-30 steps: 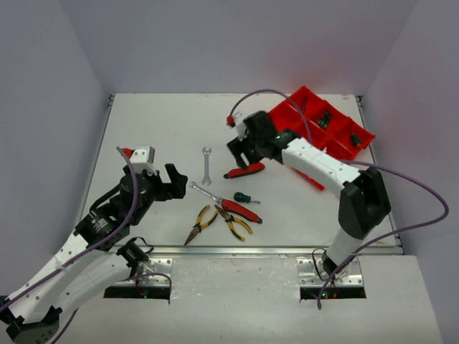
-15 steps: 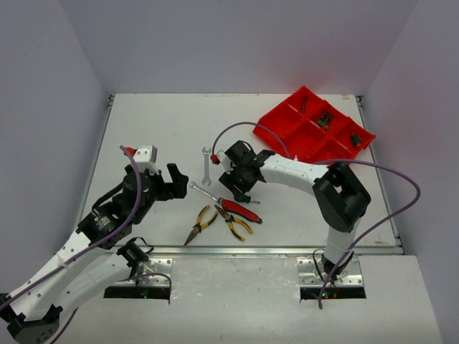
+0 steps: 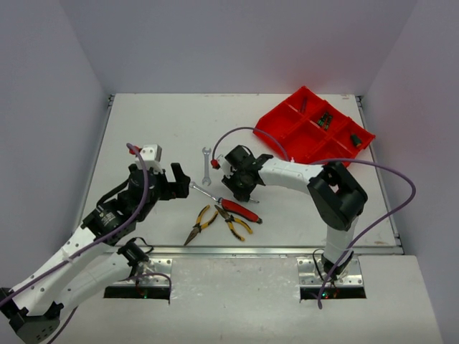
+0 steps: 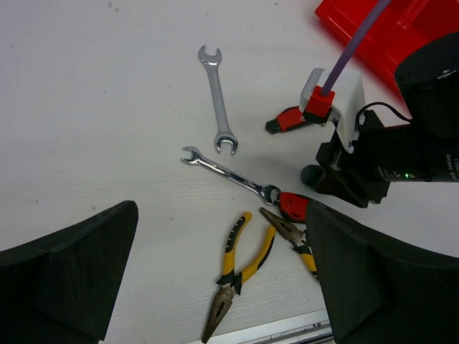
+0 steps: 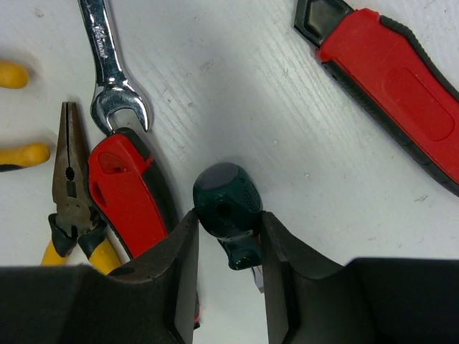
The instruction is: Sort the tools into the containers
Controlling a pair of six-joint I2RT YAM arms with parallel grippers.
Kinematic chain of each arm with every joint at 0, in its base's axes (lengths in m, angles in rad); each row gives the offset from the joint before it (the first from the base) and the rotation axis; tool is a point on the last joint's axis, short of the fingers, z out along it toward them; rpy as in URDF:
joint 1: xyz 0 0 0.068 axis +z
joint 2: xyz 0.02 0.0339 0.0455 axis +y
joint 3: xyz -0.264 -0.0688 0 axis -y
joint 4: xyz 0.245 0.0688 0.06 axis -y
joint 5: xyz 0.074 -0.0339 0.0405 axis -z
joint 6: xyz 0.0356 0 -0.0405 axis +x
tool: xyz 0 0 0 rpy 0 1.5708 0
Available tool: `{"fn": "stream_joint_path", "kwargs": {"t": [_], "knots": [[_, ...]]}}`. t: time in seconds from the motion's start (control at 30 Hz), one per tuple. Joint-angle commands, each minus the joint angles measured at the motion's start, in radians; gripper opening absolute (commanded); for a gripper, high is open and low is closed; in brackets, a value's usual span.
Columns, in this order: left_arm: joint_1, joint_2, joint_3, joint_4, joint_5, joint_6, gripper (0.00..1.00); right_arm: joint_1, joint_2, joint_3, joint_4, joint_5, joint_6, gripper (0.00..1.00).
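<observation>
My right gripper [image 5: 226,221] is down at the table [image 3: 158,129] with its fingers pinched in on both sides of the stubby green screwdriver [image 5: 228,201]. That one's lying right beside the red-handled utility knife [image 5: 125,190] (well apart from the red tray [image 3: 287,127] off in the far right corner). My left gripper [image 3: 179,180] hangs spread wide with nothing in it, near the wrenches [image 4: 219,100] and yellow pliers [image 4: 240,261].
</observation>
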Motion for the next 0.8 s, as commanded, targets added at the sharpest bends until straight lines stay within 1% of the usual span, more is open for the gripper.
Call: {"fn": "stream_joint_path", "kwargs": {"t": [0.0,0.13,0.27,0.37,0.4,0.47,0.5,0.53,0.57,0.63,0.7,0.73,0.77], "knots": [[0.007,0.004,0.003,0.035,0.002,0.003,1.0,-0.009,0.003,-0.009,0.031,0.032,-0.013,0.33],[0.007,-0.004,0.003,0.035,0.001,0.003,1.0,-0.009,0.056,0.002,0.014,0.02,-0.019,0.44],[0.006,-0.011,0.002,0.036,0.001,0.003,1.0,-0.009,0.056,-0.018,0.033,0.029,-0.008,0.34],[0.007,-0.007,0.002,0.036,0.004,0.004,1.0,-0.01,0.021,-0.021,0.038,0.037,-0.006,0.19],[0.007,-0.006,0.003,0.036,0.005,0.005,1.0,-0.011,-0.001,-0.021,0.042,0.046,-0.002,0.14],[0.006,-0.007,0.003,0.036,0.005,0.005,1.0,-0.021,-0.05,-0.015,0.041,0.072,0.034,0.1],[0.006,-0.009,0.003,0.035,0.005,0.005,1.0,-0.041,-0.101,-0.007,0.041,0.093,0.049,0.08],[0.007,-0.01,0.003,0.036,0.005,0.005,1.0,-0.07,-0.137,-0.006,0.041,0.108,0.068,0.07],[0.006,-0.014,0.003,0.036,0.003,0.005,1.0,-0.14,-0.199,0.003,0.04,0.126,0.107,0.05],[0.006,-0.018,0.002,0.036,0.002,0.005,1.0,-0.256,-0.267,0.011,0.039,0.143,0.168,0.04],[0.006,-0.027,0.002,0.035,-0.001,0.003,1.0,-0.453,-0.346,0.035,0.035,0.162,0.286,0.03],[0.006,-0.03,0.002,0.035,-0.001,0.003,1.0,-0.507,-0.365,0.044,0.034,0.186,0.314,0.03],[0.006,-0.035,0.002,0.035,-0.003,0.003,1.0,-0.566,-0.373,0.071,0.037,0.249,0.333,0.04]]}}
